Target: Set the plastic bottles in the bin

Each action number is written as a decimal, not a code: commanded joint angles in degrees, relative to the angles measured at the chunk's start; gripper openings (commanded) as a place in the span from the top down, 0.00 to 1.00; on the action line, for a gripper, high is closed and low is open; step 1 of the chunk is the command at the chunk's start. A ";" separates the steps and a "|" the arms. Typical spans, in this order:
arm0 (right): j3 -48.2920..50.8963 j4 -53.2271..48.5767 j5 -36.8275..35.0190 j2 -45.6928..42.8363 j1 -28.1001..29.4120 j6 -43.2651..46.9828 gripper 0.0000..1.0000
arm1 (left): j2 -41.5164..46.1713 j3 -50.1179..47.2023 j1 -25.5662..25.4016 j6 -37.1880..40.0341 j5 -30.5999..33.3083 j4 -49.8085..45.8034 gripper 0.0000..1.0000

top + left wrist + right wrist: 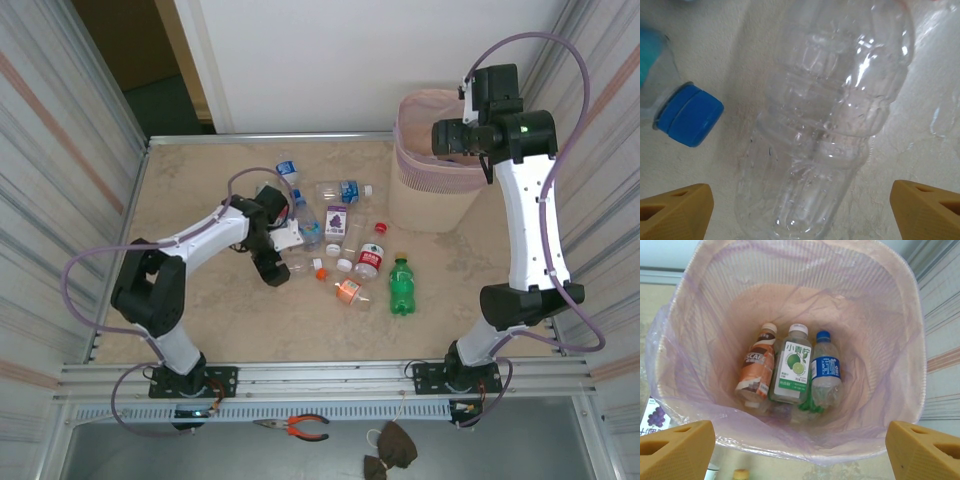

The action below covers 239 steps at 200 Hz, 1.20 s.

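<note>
The left jaws stand wide and empty over a clear ribbed plastic bottle [825, 125] lying between them on the beige bench [705, 55], with a blue-capped bottle [686, 115] to their left. The right jaws, also wide and empty, hang above the pale pink mesh-walled bin [890, 305], where three labelled bottles [792, 365] lie directly below them.

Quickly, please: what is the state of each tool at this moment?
Left tool: open, astride the clear bottle, not gripping it.
Right tool: open, empty, above the bin.
</note>
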<state>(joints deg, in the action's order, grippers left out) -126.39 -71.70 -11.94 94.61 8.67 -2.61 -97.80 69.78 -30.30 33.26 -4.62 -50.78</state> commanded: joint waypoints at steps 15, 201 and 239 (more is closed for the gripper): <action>1.58 0.95 0.58 -1.64 0.43 -0.46 0.12 | -1.79 -1.45 -1.75 1.00 1.79 -0.61 0.08; 3.43 2.33 1.75 -3.95 0.39 -0.20 0.12 | -4.75 -2.91 -6.53 -0.04 0.92 -1.84 0.38; 3.60 2.44 2.25 -4.71 0.39 -0.15 0.12 | -3.66 -2.63 -5.62 -0.48 0.85 -2.29 0.41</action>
<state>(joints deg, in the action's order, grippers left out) -123.07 -69.84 -10.41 92.27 8.67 -2.59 -103.09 67.68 -36.60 33.19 -3.33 -50.96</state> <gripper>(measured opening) 0.880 0.611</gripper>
